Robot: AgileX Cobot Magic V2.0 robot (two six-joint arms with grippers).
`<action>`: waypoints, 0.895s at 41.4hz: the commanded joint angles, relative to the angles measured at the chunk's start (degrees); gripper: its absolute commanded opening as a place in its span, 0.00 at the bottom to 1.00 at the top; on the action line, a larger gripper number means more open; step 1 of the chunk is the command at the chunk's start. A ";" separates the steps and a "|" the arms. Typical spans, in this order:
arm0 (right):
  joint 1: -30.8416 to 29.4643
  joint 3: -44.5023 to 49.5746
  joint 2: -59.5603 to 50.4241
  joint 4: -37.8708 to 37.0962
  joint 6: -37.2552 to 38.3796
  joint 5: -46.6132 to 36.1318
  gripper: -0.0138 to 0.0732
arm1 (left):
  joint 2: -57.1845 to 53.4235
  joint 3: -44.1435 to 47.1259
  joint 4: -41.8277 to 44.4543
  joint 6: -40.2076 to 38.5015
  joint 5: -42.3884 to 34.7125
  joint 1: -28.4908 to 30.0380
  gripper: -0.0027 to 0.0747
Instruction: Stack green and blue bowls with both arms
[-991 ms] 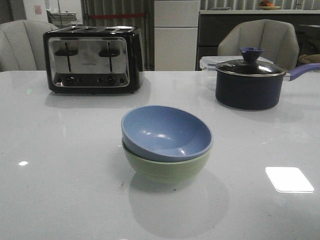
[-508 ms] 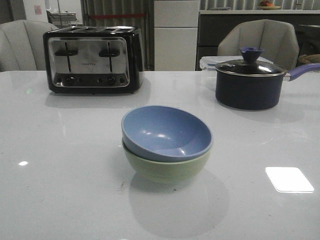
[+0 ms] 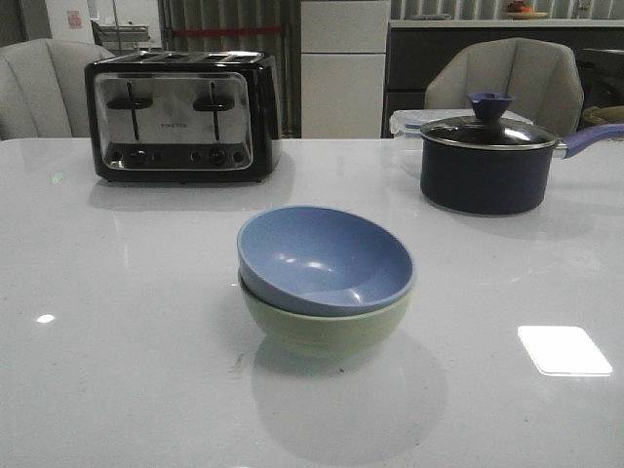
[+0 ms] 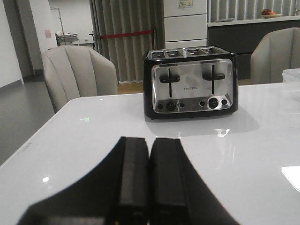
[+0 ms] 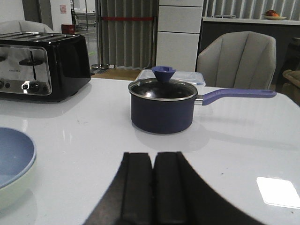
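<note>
**Bowls nested, both hands clenched**

Now I see the blue bowl [image 3: 325,255] sitting tilted inside the green bowl [image 3: 327,327] at mid-worktop [image 3: 117,370]. My left hand [image 4: 149,180] is clenched with nothing in it, facing the toaster [image 4: 190,82]. My right hand [image 5: 153,187] is likewise clenched and bare, facing the saucepan [image 5: 163,110], with the bowls off to its side.
</note>
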 commanded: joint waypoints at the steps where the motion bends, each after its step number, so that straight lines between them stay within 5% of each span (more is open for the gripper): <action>1: -0.44 -0.14 -1.01 -7.89 5.43 -7.04 0.24 | -1.11 0.23 -0.46 0.10 -5.11 -0.38 0.15; 5: -0.44 -0.14 -1.01 -13.39 12.48 -8.12 0.24 | -1.11 0.23 -0.46 0.10 -5.11 -0.38 0.15; 37: -4.28 -0.14 -1.01 -13.08 12.26 -7.73 0.24 | -1.11 0.23 -0.46 0.10 -5.11 -0.38 0.15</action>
